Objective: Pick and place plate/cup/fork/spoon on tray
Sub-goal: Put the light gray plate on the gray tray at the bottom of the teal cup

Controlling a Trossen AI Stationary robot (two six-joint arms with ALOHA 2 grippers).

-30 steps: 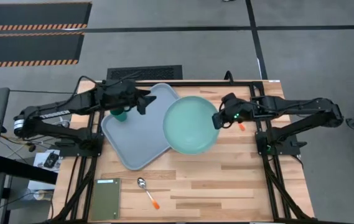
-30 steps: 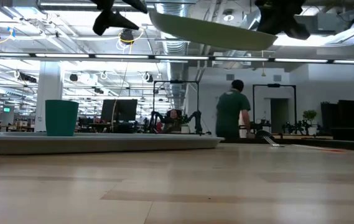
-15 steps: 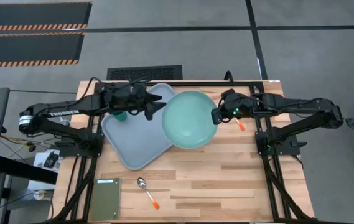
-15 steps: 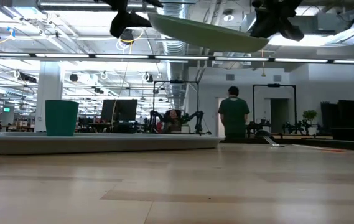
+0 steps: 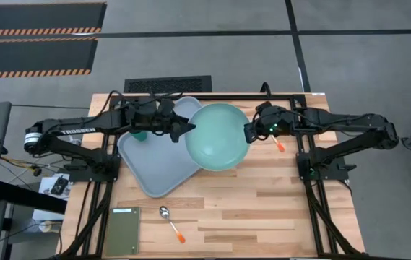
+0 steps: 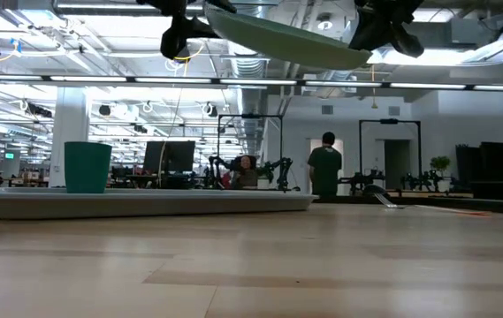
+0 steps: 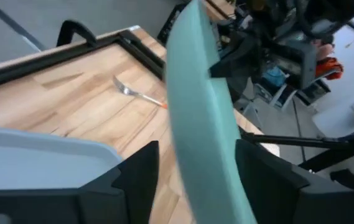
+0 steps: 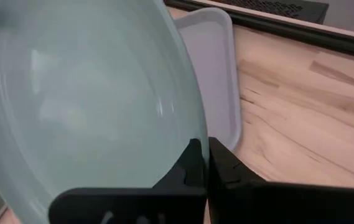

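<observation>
Start on your left: the left gripper (image 5: 183, 128) hangs above the far right part of the grey-blue tray (image 5: 147, 173), its fingers spread with the plate's left rim passing between them. In the left wrist view the rim (image 7: 201, 124) stands edge-on in the gap, a dark finger (image 7: 140, 177) on either side, and I cannot tell whether either finger has made contact. Just behind that gripper the dark green cup (image 5: 141, 134) already stands on the tray, near its far left corner.

Moving right, the pale mint-green plate (image 5: 219, 137) is in the air between the two arms, tilted in the low view (image 6: 291, 44), with its left part overlapping the tray's right edge and the rest over bare table. So the plate lies directly between the left jaws; judged from that, what the handover needs next is simply closing on the rim.

On the plate's right rim, the right gripper (image 5: 252, 134) is clamped tight, pinching the edge as the right wrist view (image 8: 204, 163) shows. It alone carries the plate for certain.

Right of that gripper, the fork (image 5: 278, 144) lies on the table by the right arm. The spoon (image 5: 170, 222) rests well apart at the near edge, beside a dark olive-green rectangle (image 5: 120, 231).
</observation>
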